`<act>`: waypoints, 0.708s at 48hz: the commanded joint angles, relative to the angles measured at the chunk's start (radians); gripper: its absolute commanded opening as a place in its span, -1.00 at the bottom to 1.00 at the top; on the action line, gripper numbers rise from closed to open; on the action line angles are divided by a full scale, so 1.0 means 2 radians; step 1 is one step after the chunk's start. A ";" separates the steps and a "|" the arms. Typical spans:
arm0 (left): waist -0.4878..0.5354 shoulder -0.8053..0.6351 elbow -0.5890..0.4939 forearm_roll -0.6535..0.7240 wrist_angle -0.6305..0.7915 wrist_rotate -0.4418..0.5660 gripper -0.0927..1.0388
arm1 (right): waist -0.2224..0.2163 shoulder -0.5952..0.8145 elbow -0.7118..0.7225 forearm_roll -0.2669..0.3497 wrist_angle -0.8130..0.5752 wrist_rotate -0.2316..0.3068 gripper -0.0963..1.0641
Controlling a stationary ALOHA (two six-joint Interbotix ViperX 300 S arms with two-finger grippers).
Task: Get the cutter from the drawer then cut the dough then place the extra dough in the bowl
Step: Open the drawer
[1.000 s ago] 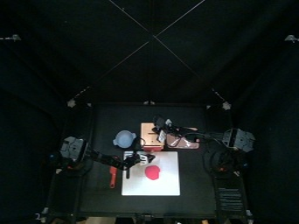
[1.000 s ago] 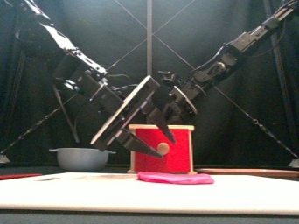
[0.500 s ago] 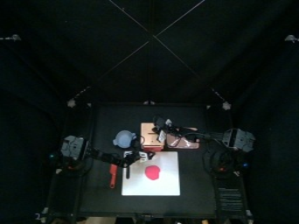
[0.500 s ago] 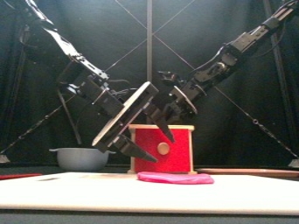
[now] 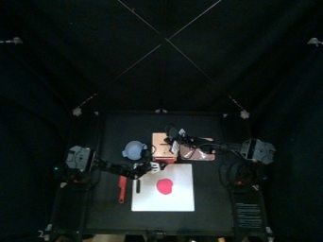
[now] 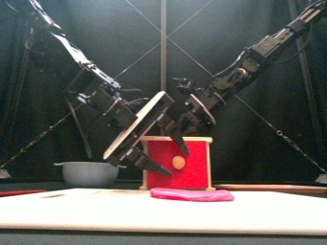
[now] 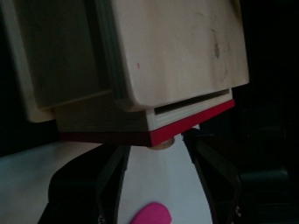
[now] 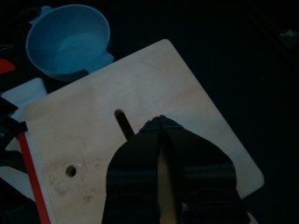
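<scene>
We see the left claw (image 7: 162,154) spread wide either side of the drawer knob (image 7: 165,142), gripping nothing; right claw (image 8: 163,125) pinched together, empty, atop the box (image 8: 100,109).

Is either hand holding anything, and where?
Nothing held: left hand open at the drawer's tan knob, right hand shut over the wooden box top.

In the left wrist view the wooden box (image 7: 163,52) is running off the top and left edges, and the pink dough (image 7: 149,215) is being cut by the bottom edge. In the front view the left gripper (image 6: 133,130) and right gripper (image 6: 189,122) are covering the box's top. From above, both pairs of jaws are showing too small to read.
</scene>
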 commanded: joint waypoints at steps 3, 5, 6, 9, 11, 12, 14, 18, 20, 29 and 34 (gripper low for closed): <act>0.004 -0.014 -0.012 0.000 -0.004 0.001 0.68 | 0.002 0.003 0.004 0.000 0.008 0.000 -0.78; 0.004 -0.013 -0.012 -0.001 -0.004 0.001 0.68 | 0.003 0.002 0.004 0.000 0.008 0.000 -0.78; 0.004 -0.013 -0.012 -0.001 -0.003 0.001 0.68 | 0.003 0.002 0.004 -0.001 0.008 0.000 -0.78; 0.004 -0.012 -0.012 -0.001 -0.004 0.001 0.68 | 0.003 0.002 0.004 0.000 0.008 0.000 -0.78; 0.004 -0.012 -0.012 -0.001 -0.004 0.001 0.68 | 0.003 0.002 0.004 0.000 0.008 0.000 -0.78; 0.004 -0.012 -0.012 -0.001 -0.004 0.001 0.68 | 0.003 0.002 0.004 0.000 0.008 0.000 -0.78; 0.004 -0.012 -0.012 -0.001 -0.003 0.001 0.67 | 0.003 0.002 0.004 0.000 0.008 0.000 -0.78; 0.004 -0.012 -0.013 -0.001 -0.003 0.001 0.60 | 0.003 0.003 0.004 0.000 0.008 0.000 -0.78; 0.004 -0.012 -0.013 -0.001 -0.002 0.000 0.55 | 0.003 0.002 0.004 0.000 0.008 0.000 -0.78; 0.004 -0.012 -0.013 0.001 -0.002 0.001 0.29 | 0.003 0.003 0.004 0.000 0.008 0.000 -0.78; 0.002 -0.012 -0.012 0.000 -0.001 0.001 0.21 | 0.004 0.003 0.004 0.000 0.008 0.000 -0.78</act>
